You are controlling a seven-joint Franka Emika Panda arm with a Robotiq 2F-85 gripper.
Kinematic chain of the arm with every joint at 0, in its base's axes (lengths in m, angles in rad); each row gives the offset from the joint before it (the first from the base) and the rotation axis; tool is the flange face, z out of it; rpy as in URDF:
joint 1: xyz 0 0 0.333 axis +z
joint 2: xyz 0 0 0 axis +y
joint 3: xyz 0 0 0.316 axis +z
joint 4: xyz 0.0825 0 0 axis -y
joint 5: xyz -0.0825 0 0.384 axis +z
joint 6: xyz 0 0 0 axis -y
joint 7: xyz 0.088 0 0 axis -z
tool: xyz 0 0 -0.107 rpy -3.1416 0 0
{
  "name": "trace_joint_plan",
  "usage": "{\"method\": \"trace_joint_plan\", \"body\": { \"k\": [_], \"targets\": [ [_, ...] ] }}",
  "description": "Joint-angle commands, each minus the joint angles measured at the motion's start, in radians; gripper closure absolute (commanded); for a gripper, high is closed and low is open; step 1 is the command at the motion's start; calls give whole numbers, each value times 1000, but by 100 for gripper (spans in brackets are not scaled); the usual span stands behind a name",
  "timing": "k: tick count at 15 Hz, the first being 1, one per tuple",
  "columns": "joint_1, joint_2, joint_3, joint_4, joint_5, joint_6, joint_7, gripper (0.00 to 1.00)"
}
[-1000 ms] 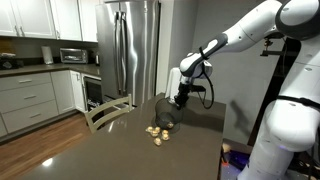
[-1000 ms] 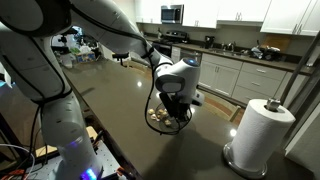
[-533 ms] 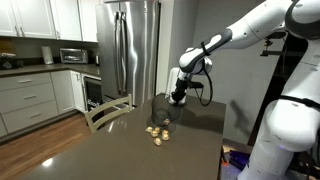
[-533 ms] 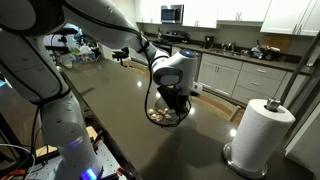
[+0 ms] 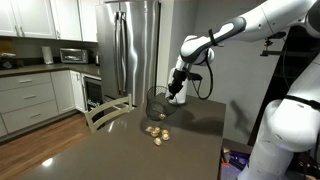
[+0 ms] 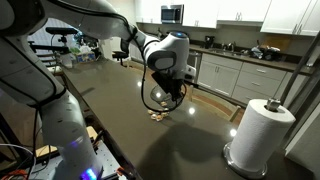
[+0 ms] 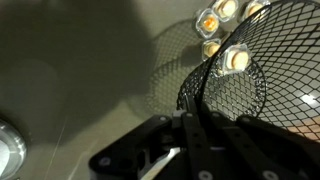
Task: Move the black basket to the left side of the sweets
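Note:
My gripper (image 5: 176,92) is shut on the rim of the black basket (image 5: 158,102) and holds it in the air above the table. The basket is a see-through black wire-mesh cylinder; it also shows in an exterior view (image 6: 160,95) and in the wrist view (image 7: 240,85). The sweets (image 5: 157,133), a small cluster of tan-golden wrapped pieces, lie on the dark table just below the basket, except one inside it. They also show in an exterior view (image 6: 158,116) and in the wrist view (image 7: 212,30), partly seen through the mesh. My gripper also shows in an exterior view (image 6: 176,88) and in the wrist view (image 7: 190,120).
A white paper towel roll (image 6: 262,135) stands on the dark table (image 5: 110,150). A wooden chair (image 5: 105,112) sits at the table's far edge. Kitchen cabinets and a steel refrigerator (image 5: 135,45) stand behind.
My gripper has lifted the black basket up off the table. The basket has carried one sweet up with it; the others stay where they were.

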Motion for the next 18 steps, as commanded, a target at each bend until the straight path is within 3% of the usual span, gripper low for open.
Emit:
{"method": "trace_joint_plan", "body": {
  "k": [1,12,18],
  "targets": [
    [25,-33,18,25,1,-92,42,96],
    [165,120,46,101,189,-220,-51,96],
    [180,251,101,176,245,-320,-116,96]
  ]
}}
